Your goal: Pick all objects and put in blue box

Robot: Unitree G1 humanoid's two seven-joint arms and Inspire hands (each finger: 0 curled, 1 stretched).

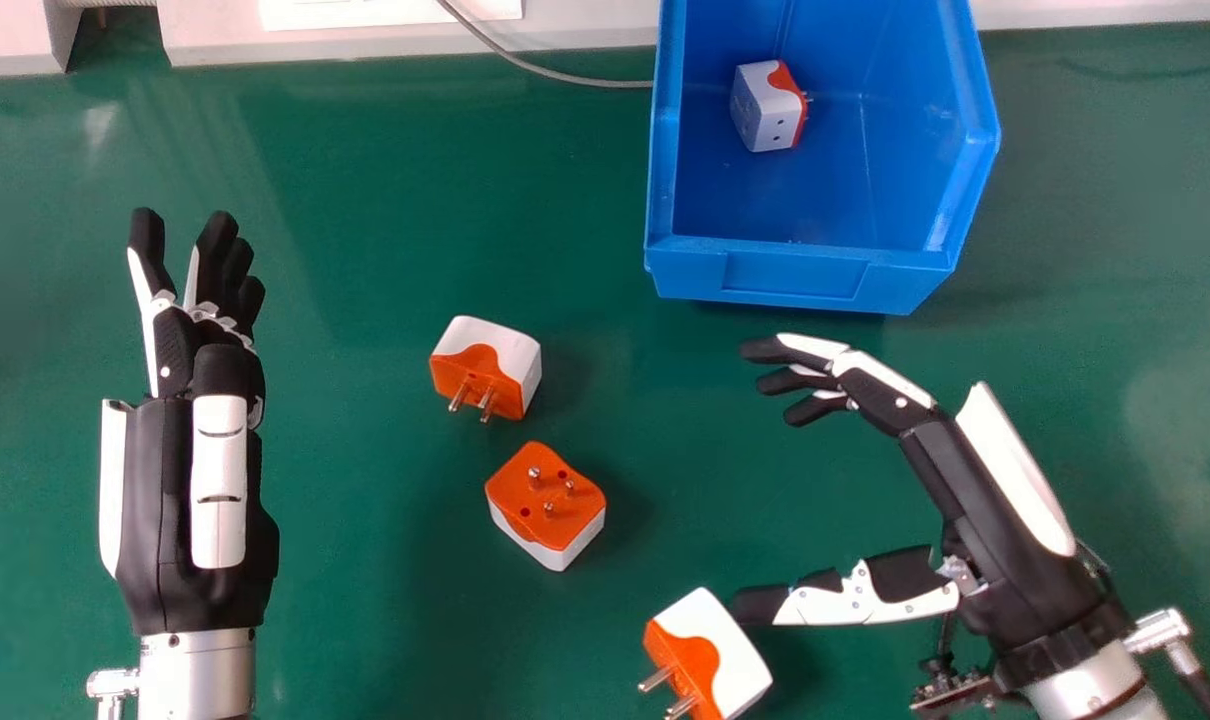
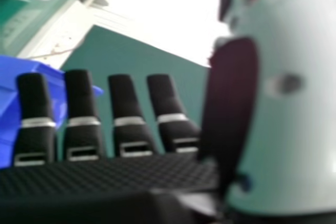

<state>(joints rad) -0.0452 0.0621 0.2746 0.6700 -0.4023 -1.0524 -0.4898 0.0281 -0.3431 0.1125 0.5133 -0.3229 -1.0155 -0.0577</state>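
"What's taking up the most room?"

"The green counter [image 1: 365, 200], which is carrying everything. Towards its far side the blue box [image 1: 790, 275] is sitting with its open top showing."

"And the hands?"

"The right hand [image 1: 1005, 540] is hovering nearer than the box, spread, its fingers bending gently and its thumb pointing well away from them. The left hand [image 1: 218, 480] is holding its fingers spread too, over at the left."

"Where are the adapters lying?"

"The nearest adapter [image 1: 715, 640] is lying by the tip of the right thumb. I can't tell from this angle whether they're touching. The middle adapter [image 1: 545, 510] is resting orange face up, farther off and to the left. Beyond it, the farthest adapter [image 1: 495, 370] is showing its orange face towards the robot."

"Anything in the box?"

"Yes, the boxed adapter [image 1: 770, 110] is resting on its floor."

"And the smallest bits?"

"Metal pins [image 1: 534, 475]: the middle adapter's are pointing up, the boxed one's to the right."
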